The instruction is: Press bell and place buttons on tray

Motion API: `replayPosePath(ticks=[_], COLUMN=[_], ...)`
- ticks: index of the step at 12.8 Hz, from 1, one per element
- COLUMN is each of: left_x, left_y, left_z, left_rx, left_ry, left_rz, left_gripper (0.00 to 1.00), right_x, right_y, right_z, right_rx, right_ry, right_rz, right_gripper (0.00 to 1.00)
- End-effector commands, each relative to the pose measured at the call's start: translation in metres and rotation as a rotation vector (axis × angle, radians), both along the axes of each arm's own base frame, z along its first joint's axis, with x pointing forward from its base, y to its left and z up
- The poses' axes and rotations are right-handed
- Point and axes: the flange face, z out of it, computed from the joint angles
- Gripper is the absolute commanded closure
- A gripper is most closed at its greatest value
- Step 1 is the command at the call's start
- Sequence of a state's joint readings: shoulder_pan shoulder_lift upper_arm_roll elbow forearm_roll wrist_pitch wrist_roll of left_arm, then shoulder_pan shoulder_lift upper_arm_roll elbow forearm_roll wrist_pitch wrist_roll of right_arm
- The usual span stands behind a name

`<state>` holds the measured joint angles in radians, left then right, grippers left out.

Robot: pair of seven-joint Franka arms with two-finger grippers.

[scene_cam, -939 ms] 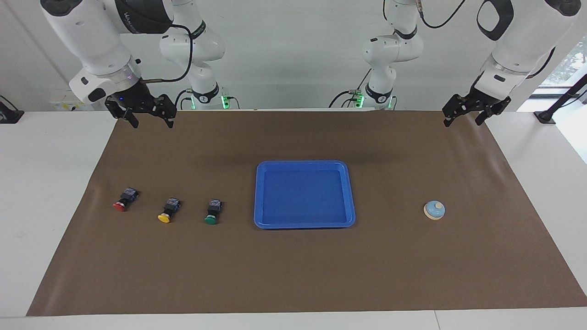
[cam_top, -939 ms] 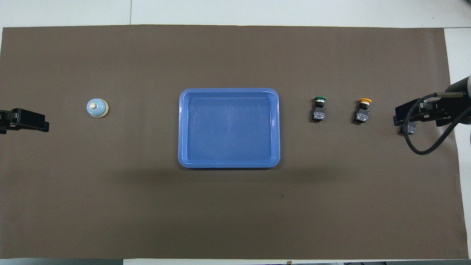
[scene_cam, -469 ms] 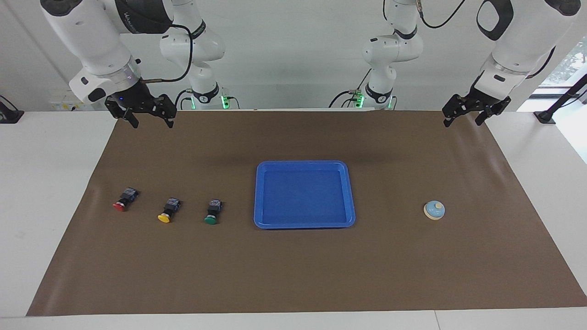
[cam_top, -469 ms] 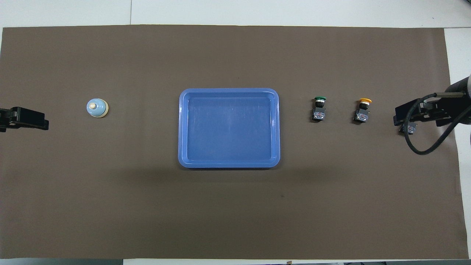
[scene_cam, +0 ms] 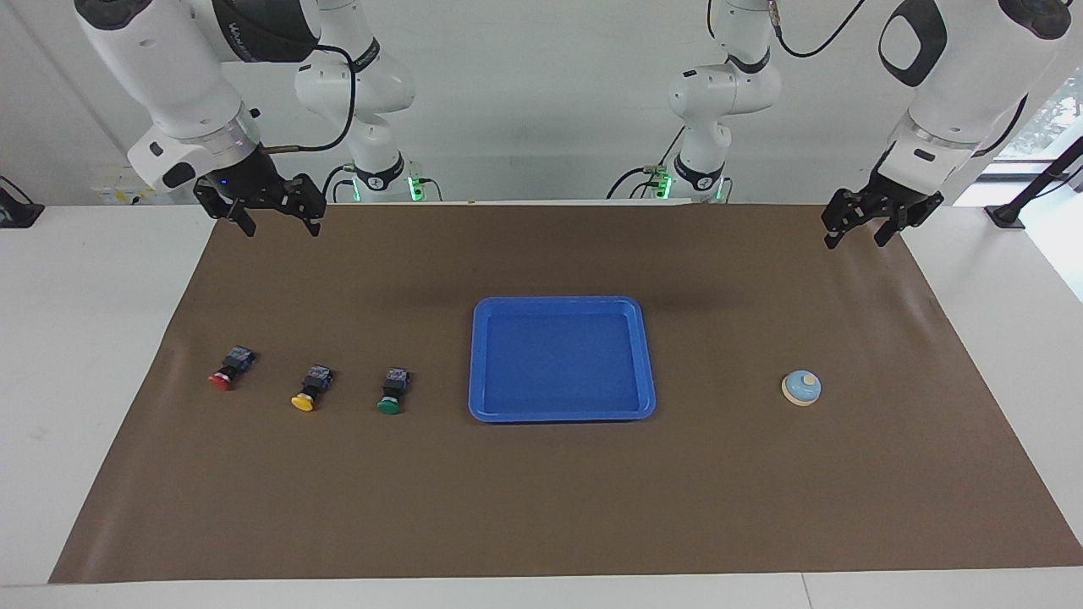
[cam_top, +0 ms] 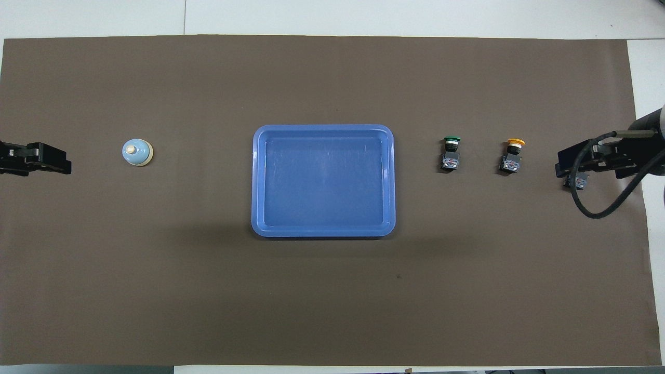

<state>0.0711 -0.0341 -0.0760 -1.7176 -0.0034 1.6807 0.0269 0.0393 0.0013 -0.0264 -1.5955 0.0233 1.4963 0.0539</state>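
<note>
The light-blue bell (scene_cam: 801, 388) stands on the brown mat toward the left arm's end; it also shows in the overhead view (cam_top: 137, 152). The blue tray (scene_cam: 561, 359) lies bare at mid-mat (cam_top: 323, 182). The red button (scene_cam: 224, 372), yellow button (scene_cam: 309, 391) and green button (scene_cam: 392, 393) lie in a row toward the right arm's end. My right gripper (scene_cam: 282, 222) hangs open and empty, high over the mat; in the overhead view (cam_top: 576, 163) it covers most of the red button (cam_top: 578, 181). My left gripper (scene_cam: 858, 235) is open and empty, raised over the middle of the mat's end.
The brown mat (scene_cam: 541, 507) covers most of the white table (scene_cam: 85, 338). A black cable (cam_top: 597, 208) loops from the right wrist. Black clamps sit at the table's ends (scene_cam: 1007, 216).
My left gripper has come down a little and moved slightly forward over the mat. The right arm, bell, tray and buttons have not moved.
</note>
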Motion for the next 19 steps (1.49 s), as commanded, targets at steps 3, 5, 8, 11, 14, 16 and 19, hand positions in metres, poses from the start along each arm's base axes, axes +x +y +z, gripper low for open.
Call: replayPosePath(ticks=[3,5,8,11,14,16,19], left_x=[0.048,0.065,0.079,0.095,0.099,0.094,0.09], left_y=[0.005,0.004,0.006,0.006,0.009,0.011,0.013], left_z=[-0.073,-0.102,-0.139,-0.182,-0.217,-0.232,-0.26], left_rx=[-0.013,-0.017,-0.021,-0.023,-0.024,-0.018,-0.018], left_ry=[-0.008,-0.022,-0.053,-0.06,-0.03,-0.03,-0.033], left_rz=[-0.005,-0.005,-0.001,0.002,0.009,0.007,0.019], left_gripper=[1.0,1.0,1.0,1.0,1.0,1.0,1.0], right_x=[-0.006,-0.007,-0.006,-0.006,-0.007,-0.006,-0.006], right_y=[0.0,-0.002,-0.002,0.005,0.006,0.005,0.0], right_z=[0.004,0.005,0.005,0.005,0.005,0.006,0.006], right_rx=[0.017,0.017,0.017,0.017,0.017,0.017,0.017], right_ry=[0.005,0.008,0.007,0.007,0.007,0.005,0.005], right_rz=[0.012,0.009,0.009,0.023,0.029,0.027,0.018], right_gripper=[0.0,0.0,0.0,0.0,0.0,0.0,0.0])
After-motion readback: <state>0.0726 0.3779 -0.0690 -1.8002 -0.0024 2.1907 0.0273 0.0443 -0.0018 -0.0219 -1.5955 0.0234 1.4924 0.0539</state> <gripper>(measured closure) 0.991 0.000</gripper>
